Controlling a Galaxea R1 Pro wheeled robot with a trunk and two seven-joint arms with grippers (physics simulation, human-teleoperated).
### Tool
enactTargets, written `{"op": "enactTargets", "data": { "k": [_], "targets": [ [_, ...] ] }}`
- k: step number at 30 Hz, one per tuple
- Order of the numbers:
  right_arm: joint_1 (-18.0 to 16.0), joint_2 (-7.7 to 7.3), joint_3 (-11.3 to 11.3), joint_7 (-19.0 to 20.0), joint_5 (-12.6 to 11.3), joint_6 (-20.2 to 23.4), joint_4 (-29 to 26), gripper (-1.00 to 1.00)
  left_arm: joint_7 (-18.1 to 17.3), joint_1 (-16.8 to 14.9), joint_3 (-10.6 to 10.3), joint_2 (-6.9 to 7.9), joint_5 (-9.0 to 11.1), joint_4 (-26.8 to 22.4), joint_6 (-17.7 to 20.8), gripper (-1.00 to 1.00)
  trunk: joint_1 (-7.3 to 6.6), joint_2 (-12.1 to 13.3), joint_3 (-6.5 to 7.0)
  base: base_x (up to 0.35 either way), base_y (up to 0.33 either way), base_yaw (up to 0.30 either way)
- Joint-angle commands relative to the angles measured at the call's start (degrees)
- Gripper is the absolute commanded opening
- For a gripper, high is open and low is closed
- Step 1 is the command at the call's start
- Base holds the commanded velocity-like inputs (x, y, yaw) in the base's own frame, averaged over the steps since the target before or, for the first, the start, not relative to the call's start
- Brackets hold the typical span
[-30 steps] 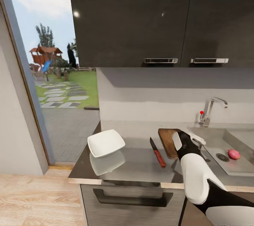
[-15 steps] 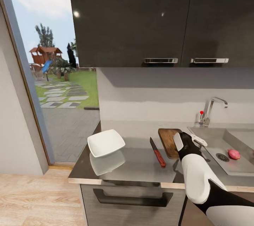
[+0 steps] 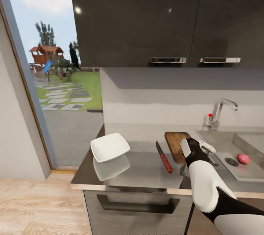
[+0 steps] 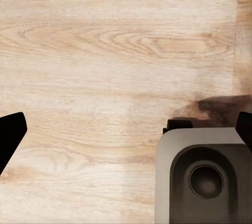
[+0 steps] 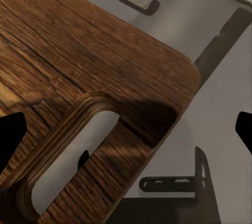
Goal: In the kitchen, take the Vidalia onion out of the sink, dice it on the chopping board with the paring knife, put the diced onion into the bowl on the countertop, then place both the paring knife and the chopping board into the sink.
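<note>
The chopping board point(image 3: 175, 144) lies on the grey countertop point(image 3: 139, 172), just left of the sink point(image 3: 253, 172). In the right wrist view the board point(image 5: 79, 72) shows its slot hole close up. My right gripper point(image 3: 195, 144) point(image 5: 126, 132) hovers open over the board's near right corner, holding nothing. The red-handled paring knife point(image 3: 164, 157) lies left of the board. Further left, the white bowl point(image 3: 110, 147) sits on the counter. In the basin the pinkish Vidalia onion point(image 3: 243, 158) rests next to the drain. My left gripper point(image 4: 126, 132) hangs open above the wooden floor.
Dark wall cabinets point(image 3: 165, 18) hang over the counter, and a chrome tap point(image 3: 221, 112) stands behind the sink. A glass door to the garden point(image 3: 62, 92) is at the left. In the left wrist view, part of my grey base point(image 4: 205, 177) rests on the floor.
The whole head view has shifted slightly, so the camera moved. My right gripper edged a little to the right over the board's corner and stays open. Nothing on the counter moved.
</note>
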Motion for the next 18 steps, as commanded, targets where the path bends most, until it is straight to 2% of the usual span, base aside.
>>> {"op": "enactTargets", "data": {
  "k": [1, 14, 18],
  "targets": [
    [-0.05, 0.04, -0.27, 0.04, 0.38, 0.44, -0.11, 1.0, 0.12, 0.0, -0.02, 0.0, 0.01, -0.02, -0.13, 1.0, 0.0, -0.05, -0.15, 0.0, 0.0, 0.0],
    [0.03, -0.16, -0.45, -0.03, 0.38, -1.33, -0.12, 1.0, 0.12, 0.0, -0.02, 0.0, 0.02, 0.01, -0.15, 1.0, 0.0, -0.05, -1.29, 0.0, 0.0, 0.0],
    [0.07, -0.66, -1.68, -0.04, 0.38, -1.66, -0.11, 1.0, 0.12, 0.0, -0.02, 0.0, 0.02, 0.01, -0.15, 1.0, 0.0, -0.05, -1.64, 0.0, 0.0, 0.0]
  ]
}}
